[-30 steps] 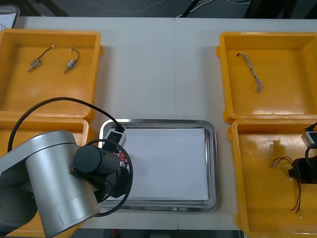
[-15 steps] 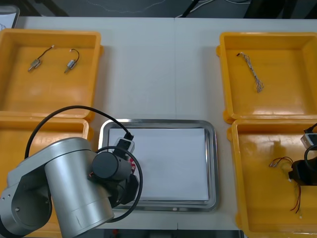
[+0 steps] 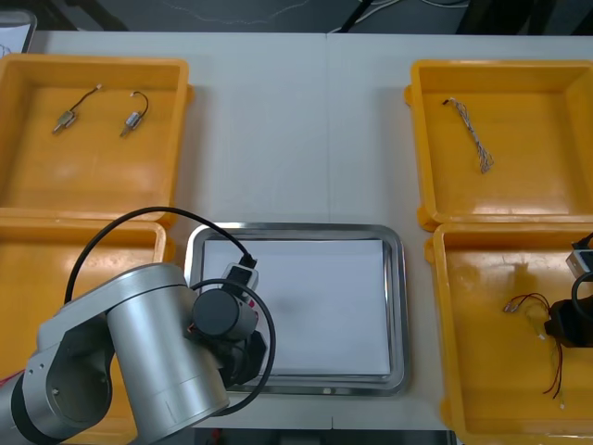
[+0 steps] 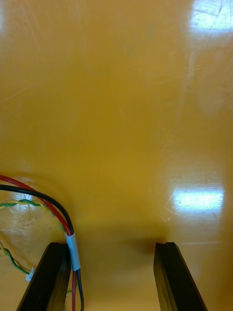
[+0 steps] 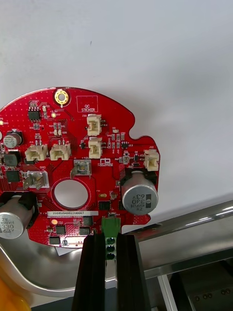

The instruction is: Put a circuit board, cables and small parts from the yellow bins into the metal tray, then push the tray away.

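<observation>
A round red circuit board [image 5: 77, 165] hangs just above the white inside of the metal tray [image 5: 194, 223]. My left gripper [image 5: 110, 252] is shut on the green connector at the board's edge. In the front view my left gripper [image 3: 246, 357] sits over the tray's [image 3: 398, 306] near left part, and the arm hides the board. My right gripper [image 3: 567, 324] is low in the near right yellow bin [image 3: 491, 371], beside the red and yellow cable [image 3: 528, 301]. Its fingers stand open [image 4: 109, 272], with a red and black cable [image 4: 58, 214] against one finger.
The far left bin [image 3: 93, 158] holds two small metal parts [image 3: 65, 120] [image 3: 134, 119]. A twisted cable [image 3: 473, 139] lies in the far right bin [image 3: 556, 185]. The near left bin [image 3: 28, 269] is partly under my left arm.
My left arm has swung to the right, carrying the board further over the tray. The right gripper has barely moved.
</observation>
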